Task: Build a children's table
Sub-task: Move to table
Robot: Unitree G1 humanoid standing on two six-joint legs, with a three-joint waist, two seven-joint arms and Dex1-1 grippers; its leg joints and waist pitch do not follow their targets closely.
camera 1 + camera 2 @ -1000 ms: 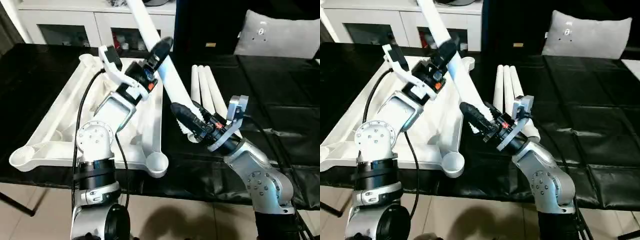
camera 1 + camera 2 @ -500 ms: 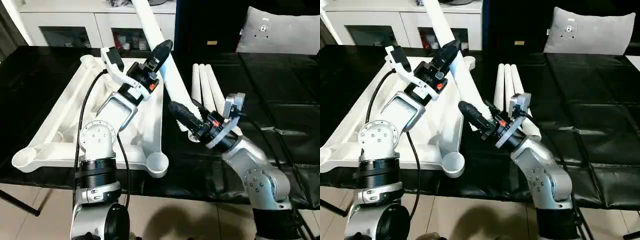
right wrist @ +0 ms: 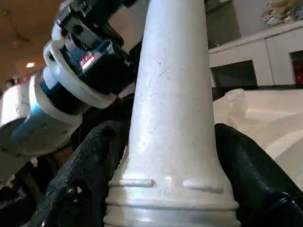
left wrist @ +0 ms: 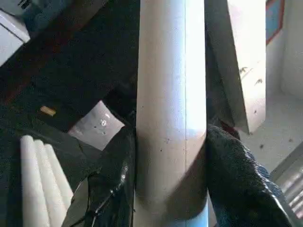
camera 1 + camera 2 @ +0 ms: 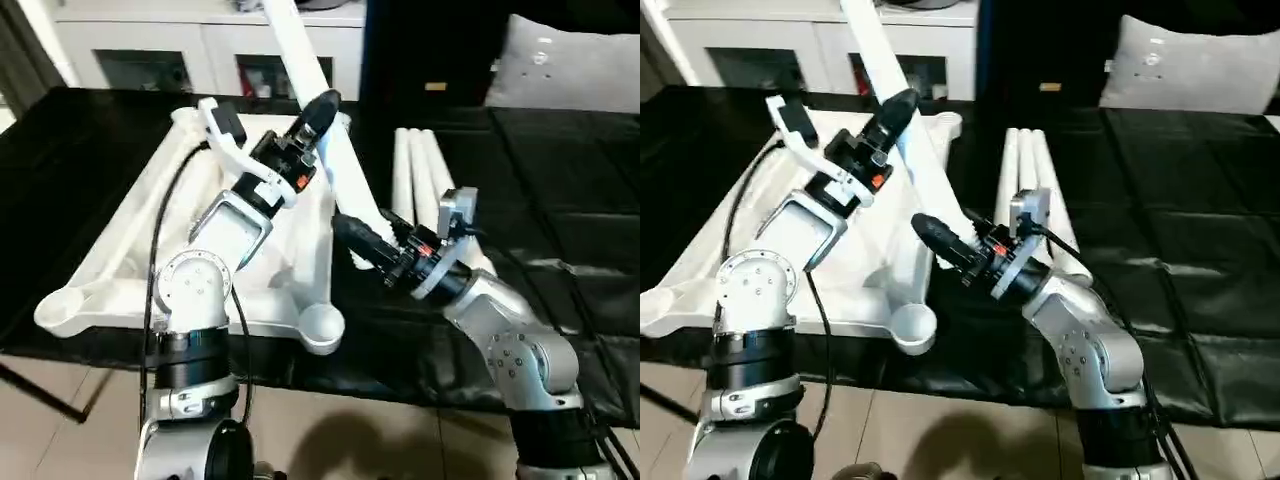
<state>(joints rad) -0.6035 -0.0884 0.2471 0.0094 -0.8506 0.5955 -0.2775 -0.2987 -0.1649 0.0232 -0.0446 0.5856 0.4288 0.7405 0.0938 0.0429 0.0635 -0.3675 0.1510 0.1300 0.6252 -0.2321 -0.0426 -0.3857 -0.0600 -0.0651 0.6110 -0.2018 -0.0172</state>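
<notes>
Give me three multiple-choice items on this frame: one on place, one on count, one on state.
1. Where do the loose legs lie?
A. on the black tabletop beside the table top
B. on the floor
C. inside the cabinet

2. How many loose legs lie there?
A. one
B. three
C. five

3. How is the raised leg held?
A. by neither gripper
B. by a person's hand
C. by both grippers

Key: 1 A, they rest right of the upturned table top. 2 B, three lie side by side. 3 C, left gripper grips mid-shaft, right gripper the thick end.

The white tabletop (image 5: 150,240) was laid upside down, one leg (image 5: 320,95) was held slanted above it, three legs (image 5: 425,175) lay beside.
</notes>
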